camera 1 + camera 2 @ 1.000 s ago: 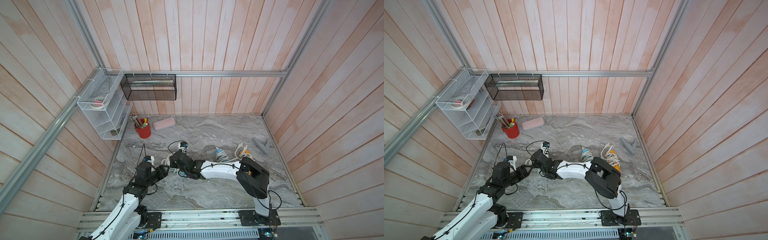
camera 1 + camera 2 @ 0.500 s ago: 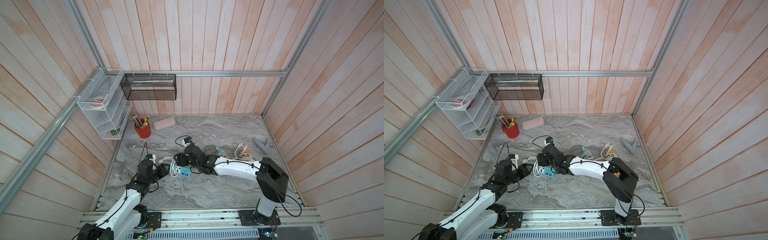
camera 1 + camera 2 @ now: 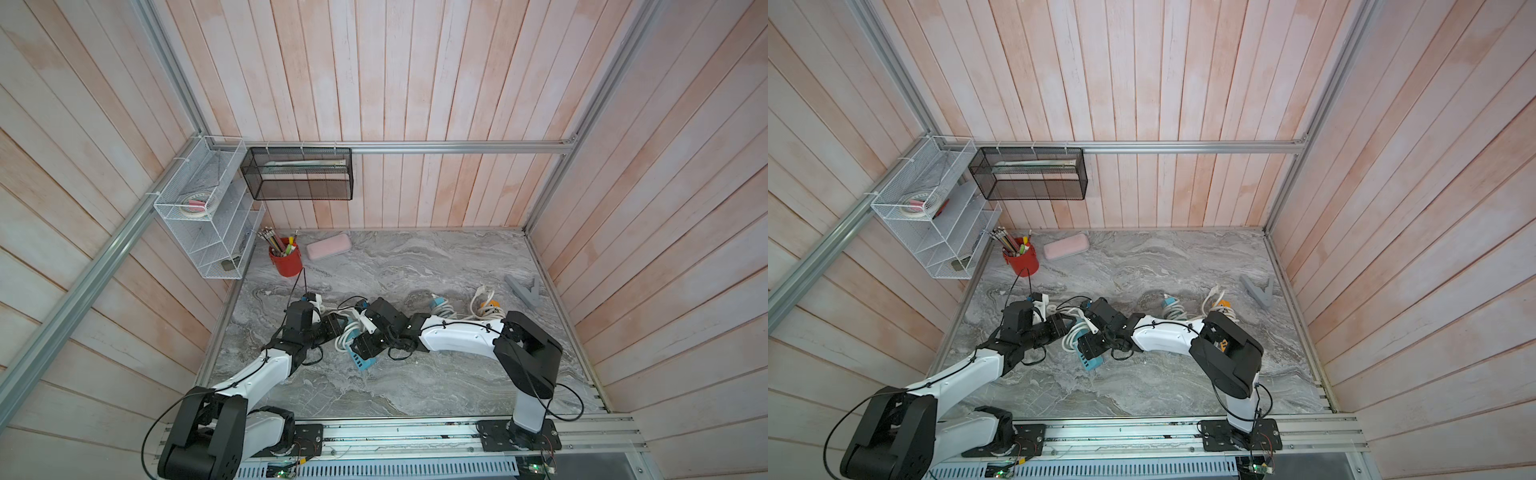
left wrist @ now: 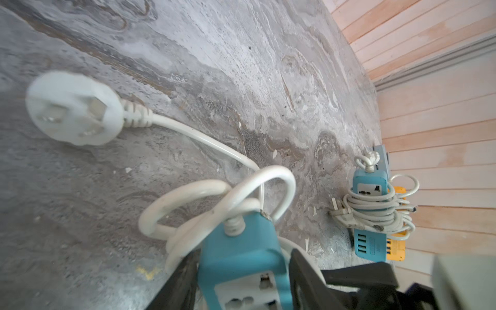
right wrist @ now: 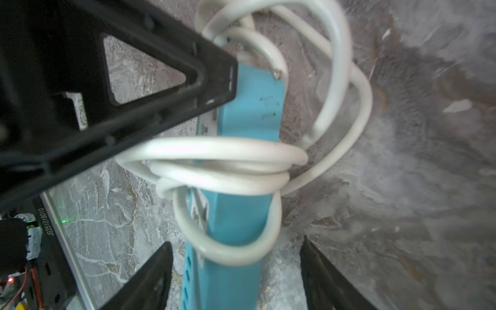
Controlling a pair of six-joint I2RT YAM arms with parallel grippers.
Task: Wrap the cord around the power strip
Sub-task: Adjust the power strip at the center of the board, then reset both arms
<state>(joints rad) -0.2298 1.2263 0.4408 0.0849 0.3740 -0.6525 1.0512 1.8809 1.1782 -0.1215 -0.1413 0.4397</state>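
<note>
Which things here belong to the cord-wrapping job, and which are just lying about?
Job: strip in the left gripper, its white cord, plug.
Lying about: wrapped blue strip, yellow strip, pencil cup, pink case, grey V-piece, wire shelf, mesh basket.

We read one marking: white serial "JG251018010", printed lengthwise on black bar, seen in right wrist view, near green light. We cannot tell what bar belongs to. Small marks on side of blue power strip too blurred to read. In both top views, nothing large enough to read.
</note>
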